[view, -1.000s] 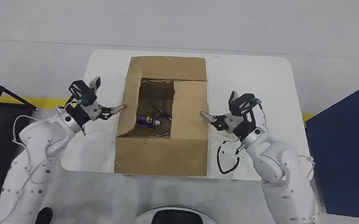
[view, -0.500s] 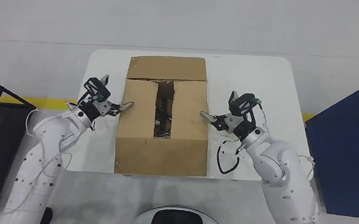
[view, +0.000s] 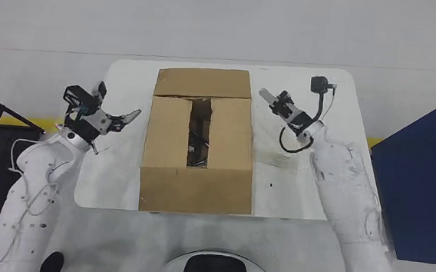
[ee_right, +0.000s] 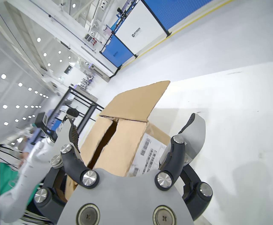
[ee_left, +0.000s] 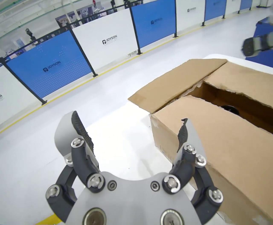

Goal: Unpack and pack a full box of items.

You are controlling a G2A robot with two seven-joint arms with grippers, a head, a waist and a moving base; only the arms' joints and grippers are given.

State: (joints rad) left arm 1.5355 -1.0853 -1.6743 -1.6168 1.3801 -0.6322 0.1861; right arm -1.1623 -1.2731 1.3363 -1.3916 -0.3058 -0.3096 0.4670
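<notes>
The white surface (view: 298,196) stands on a pale floor crossed by a yellow line (view: 19,120), and blue and white partition panels (ee_left: 64,64) line the room beyond. The cardboard box (view: 197,161) sits in the middle of the surface, between my two arms. Its two side flaps are folded in over the top, leaving a narrow gap (view: 199,134) down the middle. The far flap (view: 203,82) and the near flap (view: 194,190) are spread outward. My left end effector (ee_left: 130,118) hovers over the surface beside the box's left wall, fingers wide apart, holding nothing and clear of the cardboard. My right end effector (ee_right: 131,119) is near the box's far right corner, also spread wide and empty. A printed label (ee_right: 149,151) shows on the box's right wall. Whatever lies inside is dark through the gap, and I cannot make it out.
</notes>
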